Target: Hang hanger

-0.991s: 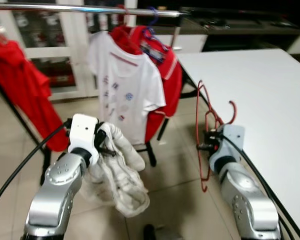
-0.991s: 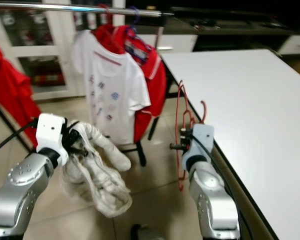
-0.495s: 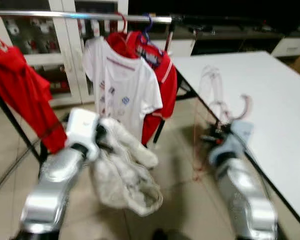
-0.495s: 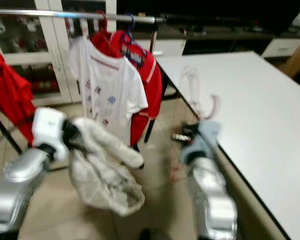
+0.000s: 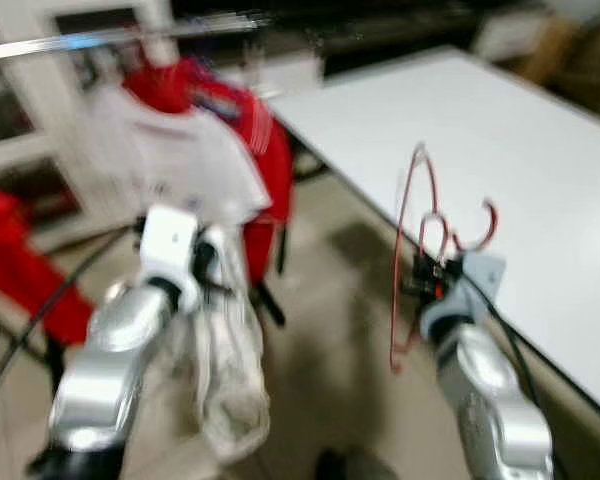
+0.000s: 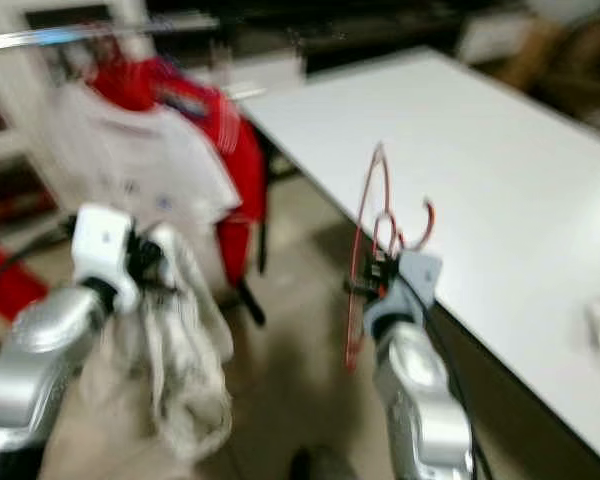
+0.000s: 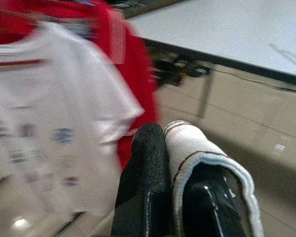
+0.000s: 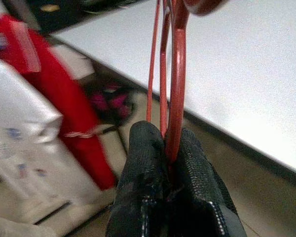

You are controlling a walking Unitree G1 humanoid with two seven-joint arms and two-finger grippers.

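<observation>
A thin red wire hanger (image 5: 412, 250) stands upright in my right gripper (image 5: 423, 283), which is shut on its neck; the pinch is plain in the right wrist view, fingers (image 8: 148, 168) pressed around the red hanger (image 8: 173, 94). My left gripper (image 5: 208, 262) is shut on a white garment (image 5: 225, 360) that droops toward the floor, its cloth (image 7: 202, 153) wrapped over one finger (image 7: 148, 173). A metal clothes rail (image 5: 110, 38) runs across the back left with a white T-shirt (image 5: 175, 165) and a red shirt (image 5: 255, 150) hanging on it. The eye views are blurred.
A large white table (image 5: 500, 130) fills the right side, its edge close to my right arm. A red garment (image 5: 20, 260) hangs at the far left. A tiled floor (image 5: 330, 330) lies between the rail and the table.
The whole picture has swung, so the camera has turned right: the rail and shirts sit farther left, the table takes more room. Both grippers keep their holds.
</observation>
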